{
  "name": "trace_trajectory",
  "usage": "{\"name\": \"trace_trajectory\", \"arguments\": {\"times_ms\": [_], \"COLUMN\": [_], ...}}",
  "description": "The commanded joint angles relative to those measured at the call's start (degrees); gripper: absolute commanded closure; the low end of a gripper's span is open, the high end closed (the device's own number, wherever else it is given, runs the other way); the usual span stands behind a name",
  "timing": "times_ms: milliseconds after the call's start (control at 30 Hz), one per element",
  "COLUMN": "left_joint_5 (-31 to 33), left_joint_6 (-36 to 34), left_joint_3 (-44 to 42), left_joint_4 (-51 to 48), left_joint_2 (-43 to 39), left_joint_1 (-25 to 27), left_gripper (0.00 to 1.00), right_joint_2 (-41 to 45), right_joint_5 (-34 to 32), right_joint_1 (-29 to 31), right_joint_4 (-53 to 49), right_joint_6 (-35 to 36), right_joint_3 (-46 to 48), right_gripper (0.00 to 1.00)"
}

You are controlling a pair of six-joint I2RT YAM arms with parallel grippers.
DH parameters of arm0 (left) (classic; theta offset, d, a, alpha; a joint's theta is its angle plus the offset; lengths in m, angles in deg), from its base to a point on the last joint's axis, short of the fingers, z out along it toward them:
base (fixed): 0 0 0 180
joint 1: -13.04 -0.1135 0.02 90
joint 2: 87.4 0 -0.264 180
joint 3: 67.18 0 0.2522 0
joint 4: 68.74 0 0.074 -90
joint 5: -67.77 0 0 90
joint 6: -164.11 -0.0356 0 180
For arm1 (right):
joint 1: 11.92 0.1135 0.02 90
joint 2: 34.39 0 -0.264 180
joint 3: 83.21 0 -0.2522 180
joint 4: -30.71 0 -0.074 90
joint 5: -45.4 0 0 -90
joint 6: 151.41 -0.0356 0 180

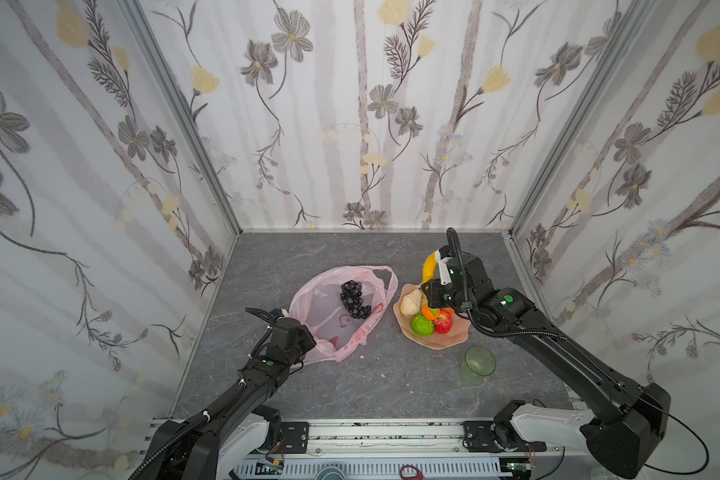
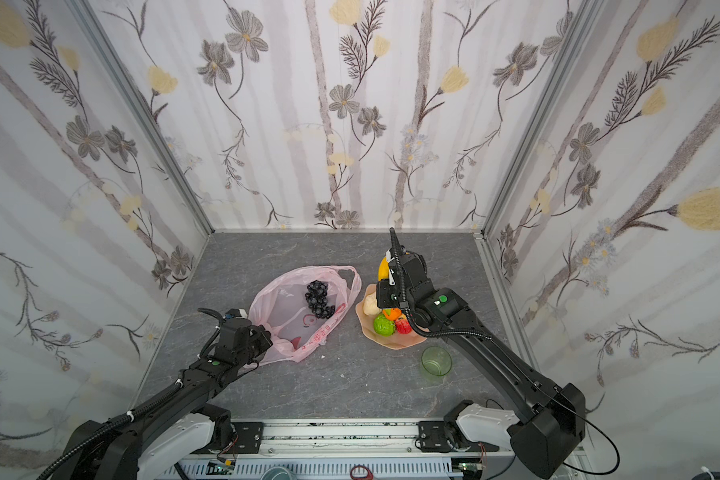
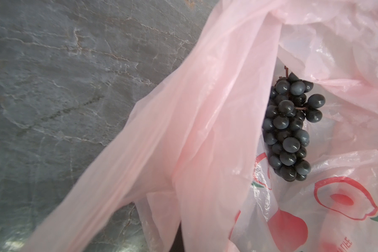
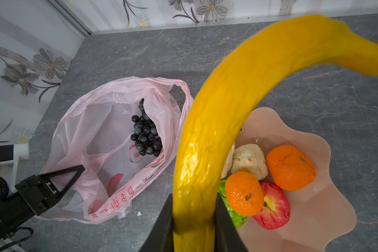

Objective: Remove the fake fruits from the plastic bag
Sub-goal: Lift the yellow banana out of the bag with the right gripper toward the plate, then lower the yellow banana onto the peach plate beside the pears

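The right jaws are pinching the banana (image 4: 223, 122) by one end and holding it in the air just beside the bag (image 4: 92, 122), over the plate (image 4: 327, 207) that is sitting next to the bag on the counter (image 1: 371, 382). The step in hand looks like carrying the banana across for setting down.

The left jaws are pressed together on the bag's near edge, pulling the film taut and holding the mouth open. The apple (image 4: 275, 207), oranges (image 4: 290, 167), green fruit (image 4: 234, 211) and beige pieces (image 4: 249, 161) are lying on the plate, outside the bag. Only the grapes (image 4: 145, 137) are lying inside the bag, toward its handles.

The next move is likely calling for lowering the banana onto a bare part of the plate and spreading the right jaws. After that comes reaching through the bag's mouth for the grapes, without snagging the film.
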Motion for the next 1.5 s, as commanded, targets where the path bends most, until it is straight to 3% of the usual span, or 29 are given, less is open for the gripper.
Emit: {"name": "trace_trajectory", "arguments": {"times_ms": [0,333,800,1467], "left_joint_5": [1.3,1.29,1.06,1.05], "left_joint_6": [-0.62,-0.86,-0.75,-1.27], "left_joint_3": [-0.04,0.0,-0.62,-0.92], "left_joint_4": [0.9,0.96,0.92,1.0], "left_joint_2": [0.22,0.28,-1.03,-2.09], "left_joint_1": [-0.06,-0.03,0.0,-0.06], "left_gripper": [0.94,0.94,0.94,0.94], "right_joint_2": [-0.88,-6.43,-26.25,-33.08], "right_joint_5": [1.11,2.92,2.94,-2.37], "right_joint_1": [0.1,2.73,2.57,2.61], "right_joint_4": [3.63,5.52,1.16,-1.19], "right_joint_6": [-8.29,-13.96,-19.77,-22.94], "right_joint_3": [1.0,0.02,-13.4,-14.65], "right_gripper": [0.88,0.88,0.86,0.83]}}
